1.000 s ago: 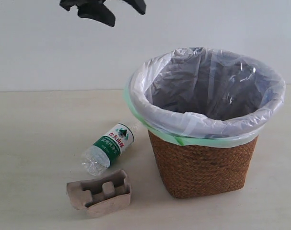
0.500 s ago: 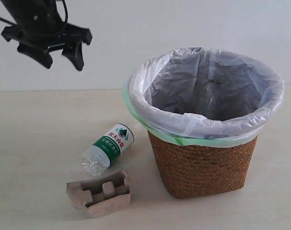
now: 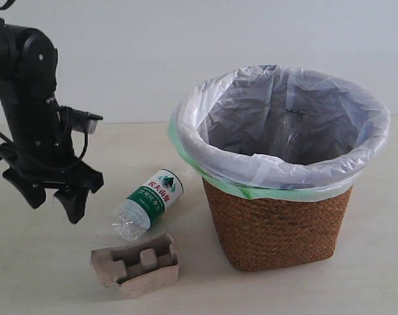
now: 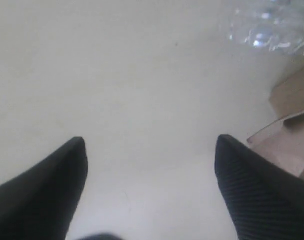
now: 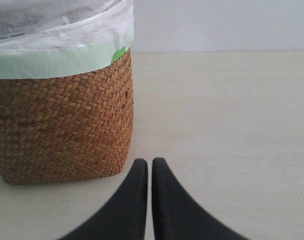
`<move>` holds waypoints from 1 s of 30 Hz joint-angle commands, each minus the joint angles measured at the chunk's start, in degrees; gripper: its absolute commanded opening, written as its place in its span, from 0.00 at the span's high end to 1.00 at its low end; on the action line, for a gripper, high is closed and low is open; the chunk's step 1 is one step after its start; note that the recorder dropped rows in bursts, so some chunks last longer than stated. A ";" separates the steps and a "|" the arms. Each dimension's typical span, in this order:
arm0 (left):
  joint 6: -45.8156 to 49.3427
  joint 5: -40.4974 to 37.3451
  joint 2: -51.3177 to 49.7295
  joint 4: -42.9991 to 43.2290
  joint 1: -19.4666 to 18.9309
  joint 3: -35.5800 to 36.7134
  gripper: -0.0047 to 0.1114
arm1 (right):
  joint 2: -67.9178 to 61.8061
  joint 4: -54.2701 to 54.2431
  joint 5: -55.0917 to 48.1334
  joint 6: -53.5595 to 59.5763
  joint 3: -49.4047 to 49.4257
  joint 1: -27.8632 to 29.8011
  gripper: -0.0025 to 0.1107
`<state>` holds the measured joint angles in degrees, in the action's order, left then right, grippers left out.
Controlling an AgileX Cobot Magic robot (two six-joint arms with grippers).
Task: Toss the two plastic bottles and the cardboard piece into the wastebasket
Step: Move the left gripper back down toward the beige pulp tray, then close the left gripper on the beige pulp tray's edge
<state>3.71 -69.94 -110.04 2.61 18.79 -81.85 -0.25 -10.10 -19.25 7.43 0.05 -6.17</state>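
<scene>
Only one item carries print: the green-and-white label (image 3: 156,191) on the bottle (image 3: 137,215) lying on its side. Large Chinese characters run across the label, probably 农夫山泉 (blurry, not certain). A small dark mountain-shaped logo sits on the white part. The finer lines on the green band are too small to read.

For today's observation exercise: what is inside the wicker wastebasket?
Inside the wastebasket, only the translucent white bag liner shows, crumpled against the far wall. The near rim hides the bottom, so whether anything lies there cannot be told.
</scene>
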 commanded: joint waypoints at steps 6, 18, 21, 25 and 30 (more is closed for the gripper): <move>7.65 -0.03 1.25 -8.81 0.58 8.89 0.39 | 0.25 0.29 0.36 0.23 -0.05 0.30 0.98; 20.84 -0.03 6.77 -21.85 7.13 10.99 0.39 | 0.25 0.29 0.36 0.23 -0.05 0.30 0.98; 23.60 -0.03 8.27 -20.42 9.35 12.93 0.39 | 0.25 0.29 0.36 0.23 -0.05 0.30 0.98; 28.94 -0.03 8.79 -18.07 11.55 13.86 0.39 | 0.25 0.29 0.36 0.23 -0.05 0.30 0.98; 32.81 -0.02 8.79 -16.55 11.84 13.86 0.39 | 0.25 0.29 0.36 0.23 -0.05 0.30 0.98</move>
<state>34.36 -69.94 -101.79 -15.28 30.29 -68.22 -0.25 -10.10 -19.25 7.43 0.05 -6.17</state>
